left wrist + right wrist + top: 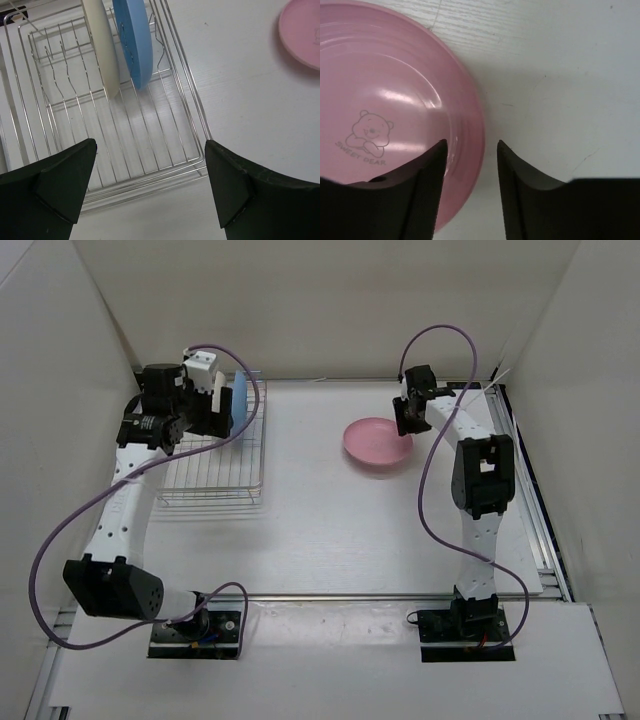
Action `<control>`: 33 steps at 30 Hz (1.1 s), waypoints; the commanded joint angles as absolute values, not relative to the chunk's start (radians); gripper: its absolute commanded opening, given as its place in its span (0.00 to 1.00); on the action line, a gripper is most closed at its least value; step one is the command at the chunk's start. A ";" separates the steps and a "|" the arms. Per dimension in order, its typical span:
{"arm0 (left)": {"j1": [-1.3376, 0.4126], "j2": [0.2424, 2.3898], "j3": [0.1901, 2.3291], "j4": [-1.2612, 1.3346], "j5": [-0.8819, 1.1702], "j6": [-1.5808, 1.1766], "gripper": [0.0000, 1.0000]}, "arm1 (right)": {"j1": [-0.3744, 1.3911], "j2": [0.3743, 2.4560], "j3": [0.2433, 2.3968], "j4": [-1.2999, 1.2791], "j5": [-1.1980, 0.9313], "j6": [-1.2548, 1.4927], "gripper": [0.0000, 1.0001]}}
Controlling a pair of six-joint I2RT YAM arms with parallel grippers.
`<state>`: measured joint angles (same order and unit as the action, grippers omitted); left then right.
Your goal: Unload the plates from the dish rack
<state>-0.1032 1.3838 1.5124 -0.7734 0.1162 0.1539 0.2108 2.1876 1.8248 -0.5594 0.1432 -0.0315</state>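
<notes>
While pink plate (377,443) lies flat right of rack (210,476), right claw (471,145) straddles its rim, parted; left claw (150,145) spread above rack.

The round shallow pink plate (405,65) carries faint lettering, "SWEET DEAR", printed beneath a small bear drawing (370,131).

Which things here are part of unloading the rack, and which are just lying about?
Part of the job:
- pink plate, flat on the table
- cream plate and blue plate, on edge in the dish rack

Not part of it:
- purple cables on the arms
- table
- white walls
</notes>
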 commanded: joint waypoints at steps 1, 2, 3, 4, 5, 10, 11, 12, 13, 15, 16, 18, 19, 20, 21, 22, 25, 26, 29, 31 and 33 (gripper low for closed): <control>-0.069 1.325 1.496 -0.704 0.212 0.092 1.00 | 0.210 2.192 1.850 -0.571 0.158 -0.044 0.50; -0.052 1.312 1.476 -0.663 0.222 0.083 1.00 | 0.210 2.192 1.850 -0.580 0.158 -0.044 0.61; -0.028 1.287 1.453 -0.629 0.222 0.054 1.00 | 0.210 2.183 1.850 -0.580 0.149 -0.044 0.64; -0.011 1.272 1.387 -0.586 0.245 0.040 1.00 | 0.210 2.183 1.861 -0.595 0.134 -0.044 0.69; 0.006 1.258 1.358 -0.545 0.280 0.028 1.00 | 0.210 2.183 1.870 -0.595 0.133 -0.044 0.75; 0.124 1.296 1.363 -0.434 0.424 -0.041 1.00 | 0.178 2.051 1.888 -0.627 0.080 -0.035 0.86; 0.142 1.311 1.373 -0.434 0.452 -0.041 1.00 | 0.163 2.022 1.888 -0.643 0.065 -0.035 0.91; 0.159 1.328 1.373 -0.416 0.481 -0.052 1.00 | 0.147 1.972 1.908 -0.662 0.043 -0.035 0.91; 0.196 1.363 1.388 -0.404 0.555 -0.052 1.00 | 0.138 1.948 1.917 -0.687 -0.006 -0.050 0.91; 0.228 1.405 1.410 -0.379 0.642 -0.042 1.00 | 0.123 1.877 1.930 -0.777 -0.070 -0.115 0.91; 0.245 1.423 1.423 -0.367 0.743 -0.041 0.98 | 0.111 1.849 1.921 -0.807 -0.095 -0.138 0.91; 0.273 1.489 1.442 -0.316 0.858 -0.032 0.97 | 0.097 1.761 1.893 -0.908 -0.182 -0.196 0.91; 0.287 1.515 1.456 -0.307 0.882 -0.023 0.97 | 0.081 1.726 1.832 -0.931 -0.204 -0.234 0.91; 0.287 1.578 1.498 -0.307 0.911 -0.012 0.97 | 0.063 1.644 1.786 -0.940 -0.219 -0.244 0.91; 0.296 1.615 1.528 -0.327 0.966 -0.003 0.97 | 0.063 1.600 1.740 -0.940 -0.219 -0.244 0.91; 0.296 1.688 1.593 -0.343 0.994 0.014 0.97 | 0.048 1.518 1.651 -0.940 -0.228 -0.253 0.92; 0.296 1.782 1.676 -0.377 1.049 0.023 0.97 | 0.034 1.405 1.521 -0.940 -0.241 -0.284 0.96; 0.296 1.830 1.696 -0.377 1.060 0.023 0.97 | 0.034 1.346 1.499 -0.940 -0.241 -0.284 0.97; 0.296 1.905 1.764 -0.377 1.049 0.023 0.97 | 0.025 1.255 1.434 -0.959 -0.213 -0.295 0.97; 0.296 1.942 1.790 -0.377 1.060 0.023 0.97 | 0.025 1.209 1.424 -0.959 -0.213 -0.295 0.97; 0.296 1.988 1.812 -0.368 1.078 0.003 0.94 | 0.025 1.200 1.413 -0.969 -0.202 -0.275 0.97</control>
